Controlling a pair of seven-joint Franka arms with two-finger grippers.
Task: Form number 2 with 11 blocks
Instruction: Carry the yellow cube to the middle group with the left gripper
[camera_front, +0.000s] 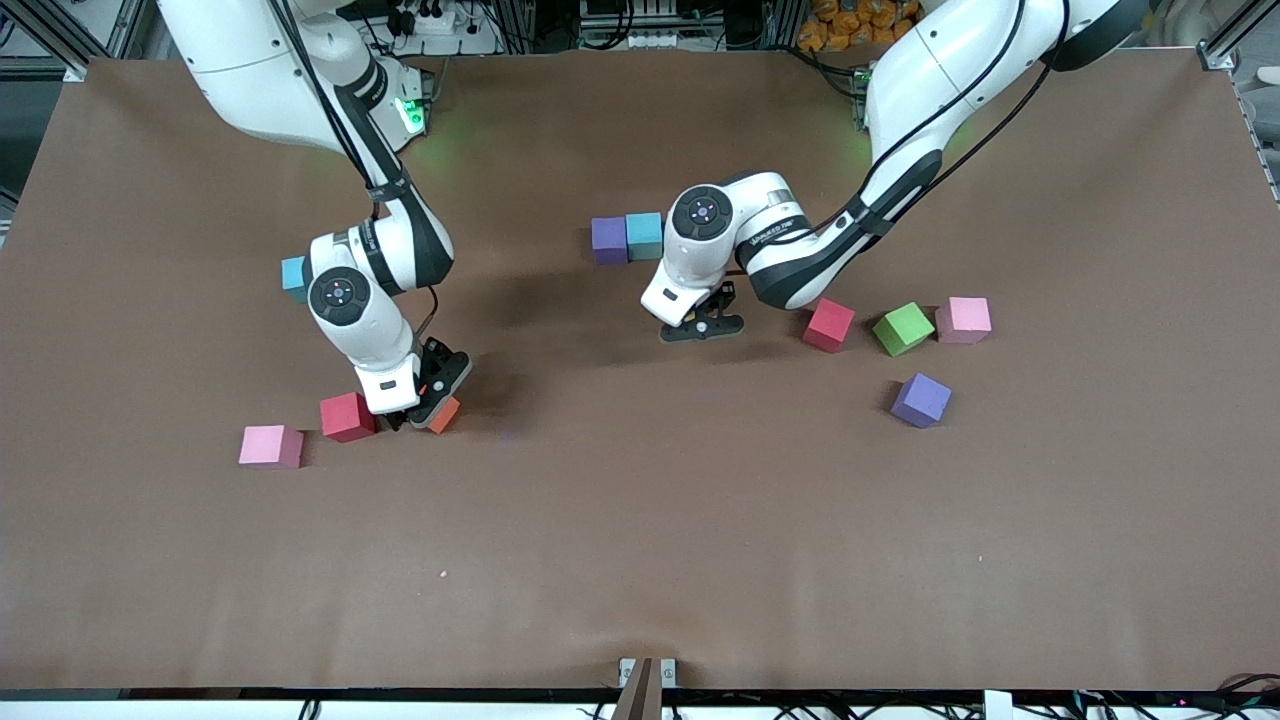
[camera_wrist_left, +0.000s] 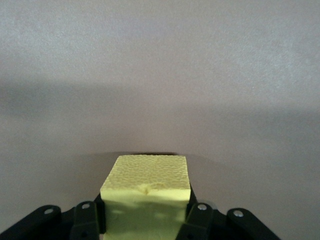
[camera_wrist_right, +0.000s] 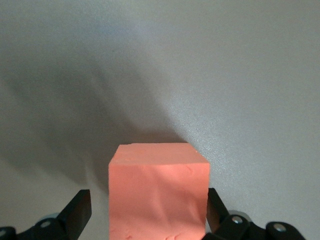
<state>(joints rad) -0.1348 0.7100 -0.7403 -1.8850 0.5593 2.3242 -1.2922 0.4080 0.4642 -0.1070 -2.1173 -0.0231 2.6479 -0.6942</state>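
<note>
Where brown cloth covers the table, scattered blocks lie

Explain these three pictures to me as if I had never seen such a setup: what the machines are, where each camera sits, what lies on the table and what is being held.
Two white robot arms work at a brown table. The wide picture comes from a high camera facing them; the two close-ups come from cameras on their wrists. The left gripper, over the middle of the table, is shut on a yellow cube, seen only in its wrist view. The right gripper is down at the table with its fingers open around an orange cube, not squeezing it. Loose cubes lie about: red and pink beside the orange one; purple and teal abutting; another red, green, pink and purple toward the left arm's end.
</note>
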